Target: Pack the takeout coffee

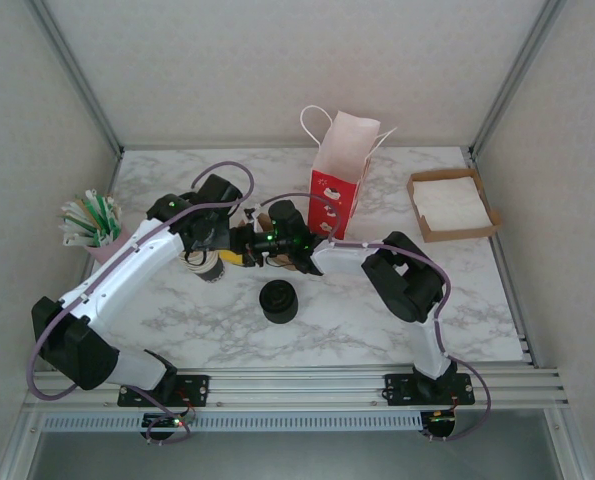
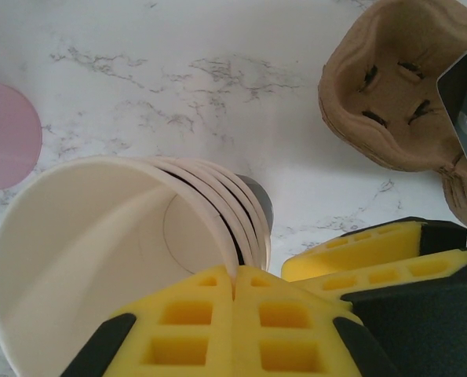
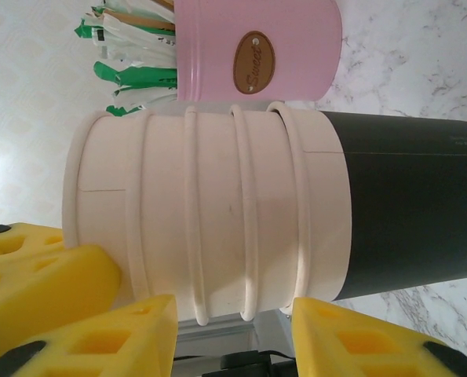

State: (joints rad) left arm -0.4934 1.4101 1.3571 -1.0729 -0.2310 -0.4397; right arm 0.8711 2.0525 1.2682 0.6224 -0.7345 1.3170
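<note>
The left gripper has its yellow pads pressed together on the rim of the stack of cups. As far as I can make out, one pad is inside the top cup and one outside. The stack shows five white rims nested, and the lowest cup has a dark body. It sits a little to nine o'clock of the middle of the marble table; whether its foot touches the marble I cannot tell.

The right gripper meets the stack from three o'clock, rolled on its side, jaws apart. One finger is level with the white rims and the other with the dark body. Both are close against the stack's side, with nothing clamped between them.

Just beside the stack at three o'clock lies a brown pulp cup carrier. A short stack of black lids stands alone near the grippers at five o'clock. At one o'clock a red-and-white paper bag stands upright with its mouth open. Well apart at two o'clock is a brown tray of white napkins. At nine o'clock is a pink pot marked "Sweet", stuffed with green and white sachets.

Where the takeout coffee itself stands I cannot tell.
</note>
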